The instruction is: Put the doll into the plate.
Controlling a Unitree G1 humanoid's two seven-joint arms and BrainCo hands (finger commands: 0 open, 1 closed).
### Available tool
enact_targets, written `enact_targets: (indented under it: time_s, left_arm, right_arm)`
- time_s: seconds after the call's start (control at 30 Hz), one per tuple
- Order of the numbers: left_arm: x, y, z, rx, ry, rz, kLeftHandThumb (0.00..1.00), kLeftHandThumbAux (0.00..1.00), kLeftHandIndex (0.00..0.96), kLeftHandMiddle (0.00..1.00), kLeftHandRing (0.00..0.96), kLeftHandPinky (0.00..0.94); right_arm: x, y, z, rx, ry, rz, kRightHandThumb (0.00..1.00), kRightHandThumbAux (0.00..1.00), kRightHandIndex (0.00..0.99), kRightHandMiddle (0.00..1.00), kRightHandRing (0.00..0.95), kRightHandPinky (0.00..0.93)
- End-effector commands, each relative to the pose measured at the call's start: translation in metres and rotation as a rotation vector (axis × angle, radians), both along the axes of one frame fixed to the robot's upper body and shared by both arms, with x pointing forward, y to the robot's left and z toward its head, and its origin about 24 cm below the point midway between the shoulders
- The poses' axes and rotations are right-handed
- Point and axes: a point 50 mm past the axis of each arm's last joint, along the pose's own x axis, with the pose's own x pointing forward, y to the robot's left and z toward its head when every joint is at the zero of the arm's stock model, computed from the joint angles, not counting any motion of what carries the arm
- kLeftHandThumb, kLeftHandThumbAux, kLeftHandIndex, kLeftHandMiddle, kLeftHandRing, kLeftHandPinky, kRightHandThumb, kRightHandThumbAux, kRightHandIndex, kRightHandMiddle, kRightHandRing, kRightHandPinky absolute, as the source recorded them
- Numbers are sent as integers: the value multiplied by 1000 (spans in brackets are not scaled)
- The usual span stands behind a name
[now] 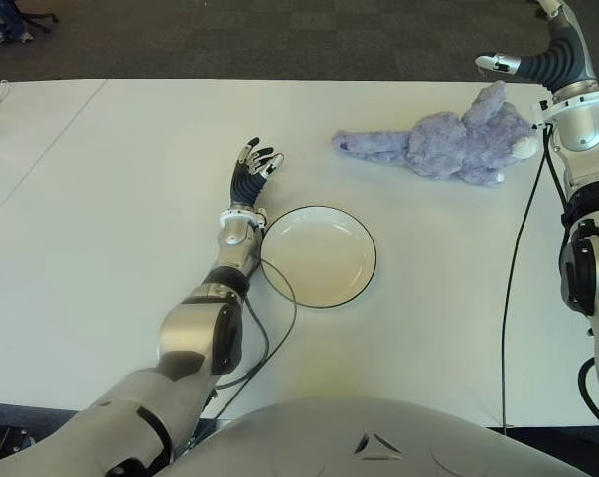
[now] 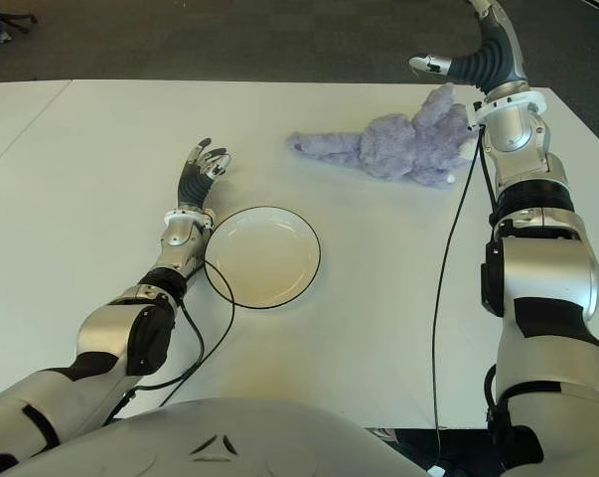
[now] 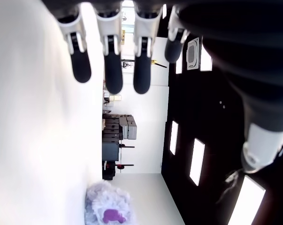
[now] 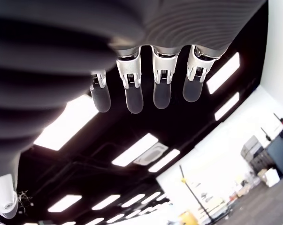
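The purple doll [image 1: 448,142] lies on its side on the white surface [image 1: 100,199], at the far right. The white plate [image 1: 319,255] with a dark rim sits near the middle, well apart from the doll. The left hand [image 1: 256,164] shows just left of the plate, fingers [image 3: 108,65] spread and holding nothing. The right hand [image 2: 473,55] is up by the doll's far right end, fingers [image 4: 134,96] spread and holding nothing.

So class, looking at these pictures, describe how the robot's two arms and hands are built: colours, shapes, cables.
Both arms have rounded silver-grey shells with black joint sections. The left hand and right hand have dark ribbed palms and black fingers with silver knuckle segments and dark tips. A thin black cable loops beside the left forearm; another black cable hangs along the right arm.
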Motion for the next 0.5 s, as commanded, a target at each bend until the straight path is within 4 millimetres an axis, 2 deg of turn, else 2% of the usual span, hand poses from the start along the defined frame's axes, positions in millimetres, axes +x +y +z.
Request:
enact_targets:
  time_s: [0.03,0.13,0.3,0.5]
  left_arm:
    - [-78,-7,-91,-86,465,-1,0,597,128,254,268,265]
    - [-78,-7,-91,-88,461,-1,0,598,127,254,269,268]
    - [-75,-10,-88,-81,447,-3,0,593,130,259,274,276]
    - [-77,-10,-90,-82,462,-1,0,589,131,261,271,254]
  right_arm:
    - [9,-2,-24,-175,185,-116,12,593,120,95,49,4]
    - [10,-3,-29,-235,221,-135,8,590,115,83,40,0]
    - [11,-3,-37,-485,325,-166,26,572,97,27,0,0]
    - [15,8,-57,-630,387,-166,66,574,99,6,0,0]
